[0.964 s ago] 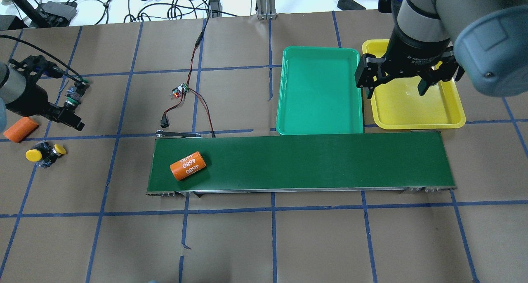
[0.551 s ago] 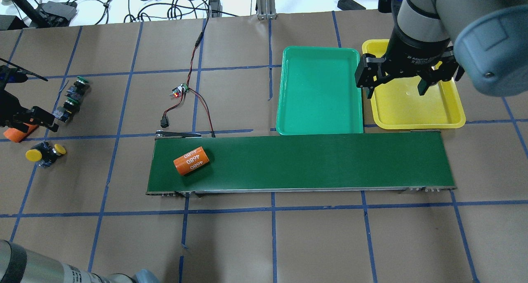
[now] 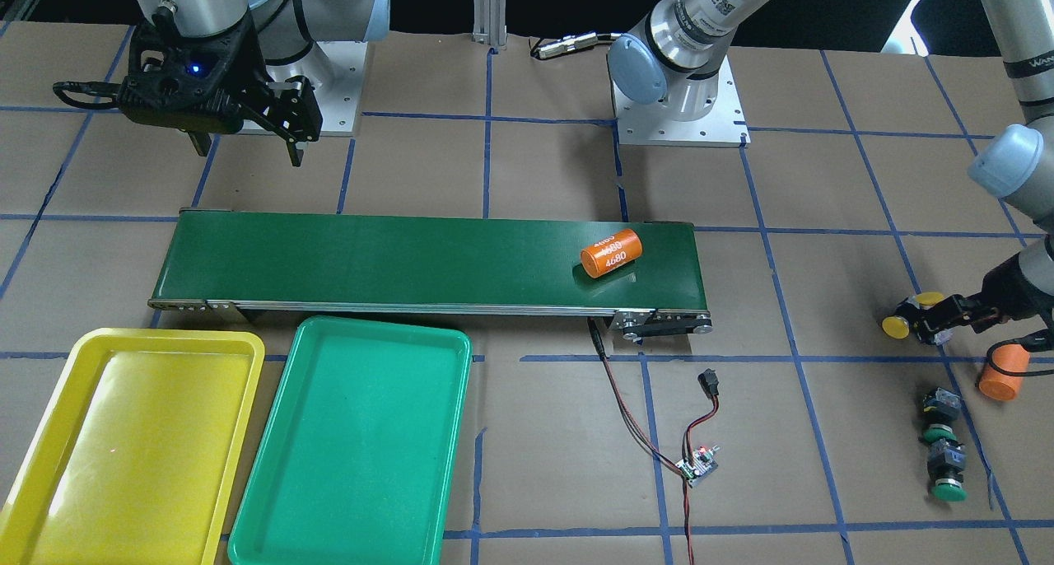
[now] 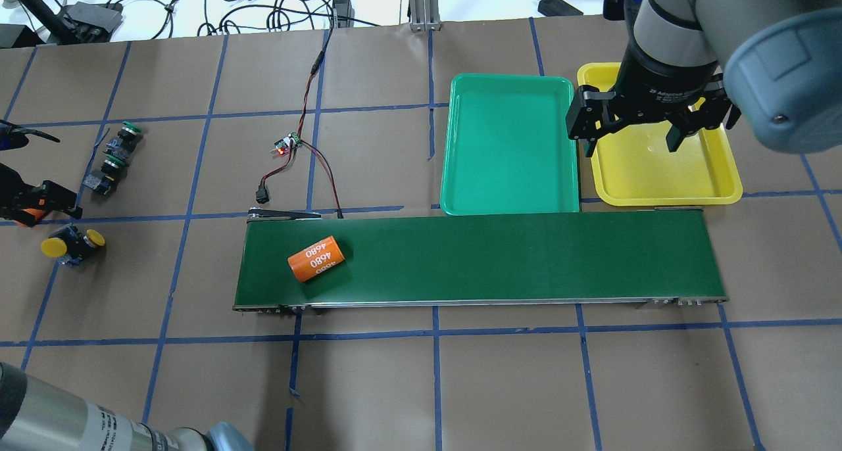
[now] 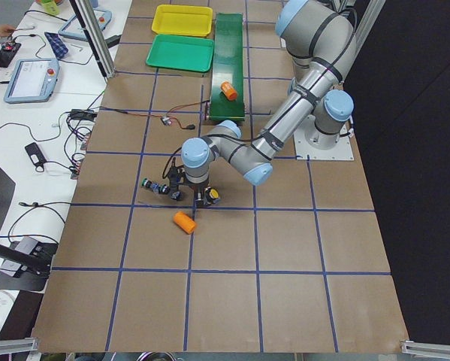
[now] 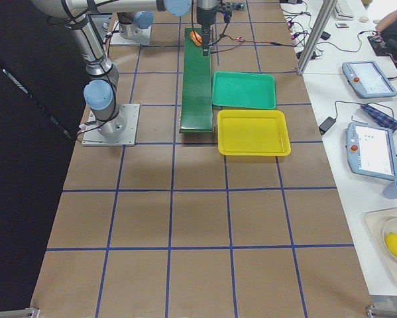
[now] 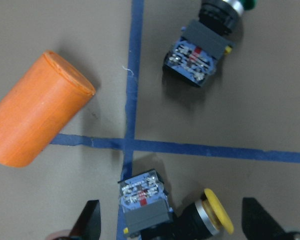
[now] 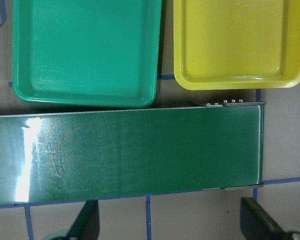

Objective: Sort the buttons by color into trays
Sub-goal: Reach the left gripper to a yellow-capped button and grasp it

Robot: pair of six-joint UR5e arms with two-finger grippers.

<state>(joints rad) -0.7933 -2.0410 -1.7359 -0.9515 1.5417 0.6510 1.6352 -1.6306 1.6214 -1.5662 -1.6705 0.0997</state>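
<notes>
Two yellow-capped buttons (image 4: pixel 71 247) lie together at the table's left end, with two green-capped buttons (image 4: pixel 117 146) near them. The green tray (image 4: pixel 510 145) and yellow tray (image 4: pixel 658 175) sit side by side beyond the conveyor belt (image 4: pixel 526 257). The left gripper (image 7: pixel 176 225) points down over the yellow pair, jaws wide. The right gripper (image 4: pixel 631 142) hangs high near the belt's tray end, jaws likewise spread. Of two orange cylinders (image 3: pixel 1002 373), one is mostly hidden overhead.

— What sits at the left of the frame?
— A smooth orange cylinder (image 7: pixel 37 110), lying tilted on brown paper (image 7: pixel 270 100) beside a blue tape cross (image 7: pixel 127 142).
— And the buttons?
— A green-capped push-button (image 7: pixel 197 52) is at upper right. A yellow-capped push-button (image 7: pixel 165 207) lies at bottom centre, between the left gripper (image 7: pixel 174 225)'s spread fingertips (image 7: pixel 91 220).
</notes>
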